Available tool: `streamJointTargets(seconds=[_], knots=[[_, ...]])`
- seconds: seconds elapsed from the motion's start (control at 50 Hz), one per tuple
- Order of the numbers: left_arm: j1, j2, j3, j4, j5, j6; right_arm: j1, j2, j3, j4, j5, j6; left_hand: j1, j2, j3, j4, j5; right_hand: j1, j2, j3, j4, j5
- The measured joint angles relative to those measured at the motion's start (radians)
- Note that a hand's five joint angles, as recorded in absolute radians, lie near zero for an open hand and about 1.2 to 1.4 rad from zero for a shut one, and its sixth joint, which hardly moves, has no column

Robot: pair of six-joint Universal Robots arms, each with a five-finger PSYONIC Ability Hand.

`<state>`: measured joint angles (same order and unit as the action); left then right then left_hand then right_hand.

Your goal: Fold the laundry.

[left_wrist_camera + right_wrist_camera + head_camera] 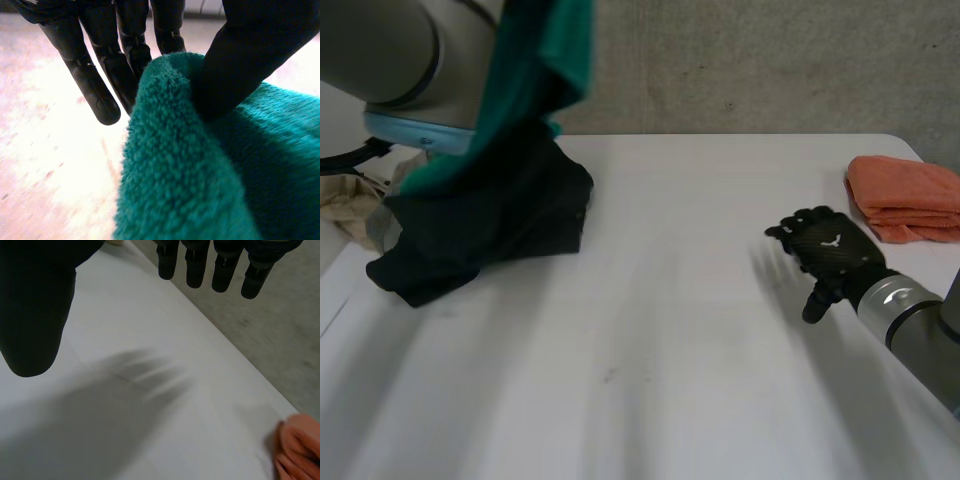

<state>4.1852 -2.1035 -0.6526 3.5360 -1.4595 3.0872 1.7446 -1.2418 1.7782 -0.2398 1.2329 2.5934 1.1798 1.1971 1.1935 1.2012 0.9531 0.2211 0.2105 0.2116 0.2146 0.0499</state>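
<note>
In the head view the left hand is out of view beyond the top edge; the green towel (pixel 535 60) hangs above the crumpled black garment (pixel 490 220), its top cut off. It is looped terry, bunched into a soft ridge and pinched between thumb and fingers. A beige cloth (pixel 350 205) peeks out left of the garment. Well right of the garment the right hand (pixel 830 250) hovers palm down over the white table (pixel 670 350), fingers straight and spread, empty; farther right lies a folded orange towel (pixel 910 195)

Head view from above and behind, facing down across the white table (pixel 670 300) to the wall (pixel 770 60) beyond; left wrist view pressed very close against the green towel (pixel 200 175); right wrist view nearer the table, facing its far edge, sharing the orange cloth (pixel 300 450) with the head view.
</note>
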Motion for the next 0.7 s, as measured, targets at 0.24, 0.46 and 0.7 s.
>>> streamJointTargets(seconds=[0.24, 0.46, 0.7], knots=[[-0.189, -0.059, 0.010, 0.068, -0.046, -0.092, -0.067, -0.031, -0.007, -0.041, 0.065, 0.128, 0.000, 0.000, 0.000, 0.000, 0.000, 0.000, 0.000, 0.000, 0.000, 0.000], [-0.265, -0.148, -0.137, 0.031, -0.036, -0.090, -0.094, -0.038, -0.014, -0.060, 0.108, 0.133, -0.687, -0.638, -0.631, -0.644, -0.576, 0.000, 0.000, 0.000, 0.000, 0.000], [-0.177, -0.020, -0.343, -0.042, -0.041, -0.018, -0.088, -0.037, -0.016, -0.057, 0.098, 0.131, -0.960, -0.969, -0.962, -0.982, -0.894, 0.000, 0.000, 0.000, 0.000, 0.000]])
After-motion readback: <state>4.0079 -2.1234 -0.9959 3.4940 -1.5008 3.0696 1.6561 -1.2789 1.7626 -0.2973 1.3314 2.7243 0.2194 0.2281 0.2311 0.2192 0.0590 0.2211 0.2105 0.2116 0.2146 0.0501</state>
